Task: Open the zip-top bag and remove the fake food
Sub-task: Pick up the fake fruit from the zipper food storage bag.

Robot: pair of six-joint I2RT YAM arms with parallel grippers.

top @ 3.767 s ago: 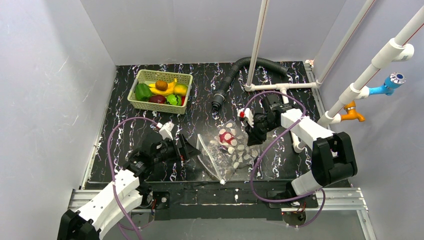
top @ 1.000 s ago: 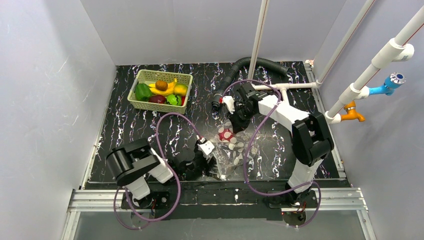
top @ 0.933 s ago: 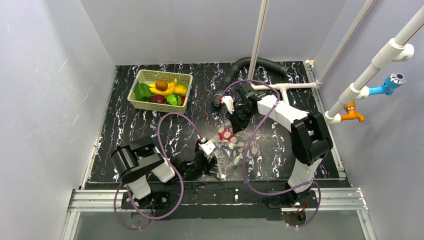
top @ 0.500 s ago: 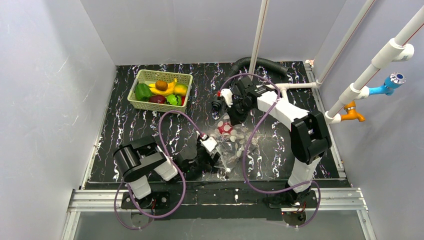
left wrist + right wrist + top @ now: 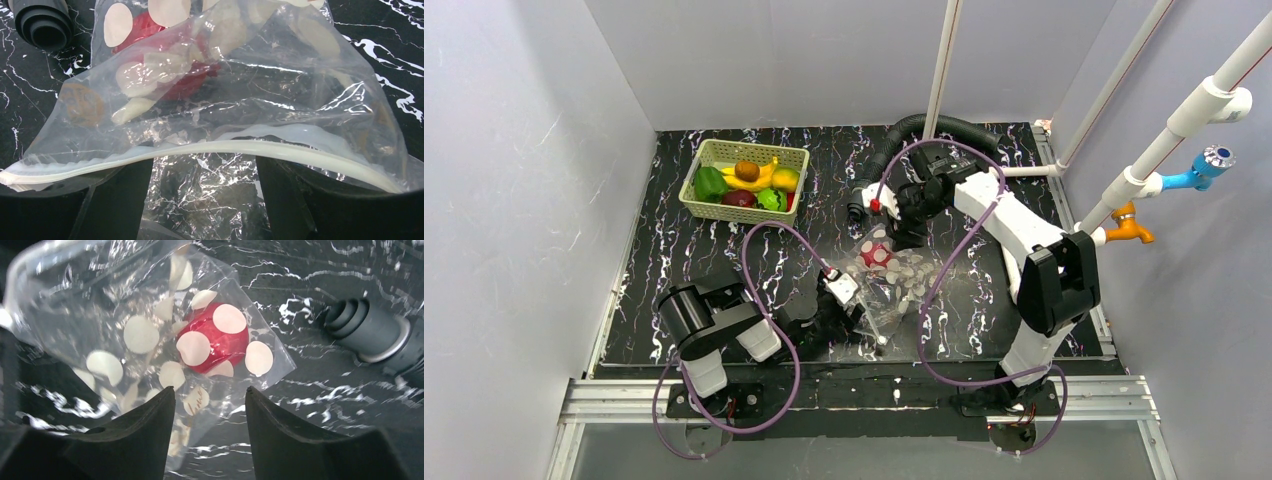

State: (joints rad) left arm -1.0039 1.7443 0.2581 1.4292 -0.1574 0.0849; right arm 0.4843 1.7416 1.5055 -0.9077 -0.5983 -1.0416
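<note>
- The zip-top bag (image 5: 892, 285) lies crumpled on the black marbled tabletop (image 5: 684, 260) between the two arms. One red piece of fake food (image 5: 876, 256) bulges at its far end.
- The left tool (image 5: 200, 200) sits low at the bag's near edge with its jaws standing apart. The white zip strip (image 5: 225, 147) drapes across both fingers and crinkled film fills the gap, so nothing is pinched. The placement suggests it is lined up to catch one lip of the mouth.
- The right tool (image 5: 210, 395) hovers above the bag's far end, jaws spread and gripping nothing, with the red piece just ahead of its fingertips. From there it could pin the closed end while the other arm works the zip.
- Whether the strip is sealed or already parted cannot be told from the left wrist view.
- A pale green basket (image 5: 709, 150) of other plastic produce stands at the far left, well apart from the bag. It looks like the likely drop-off point.
- A grey ribbed hose (image 5: 874, 180) ends just beyond the bag, close to the right arm's working space.
</note>
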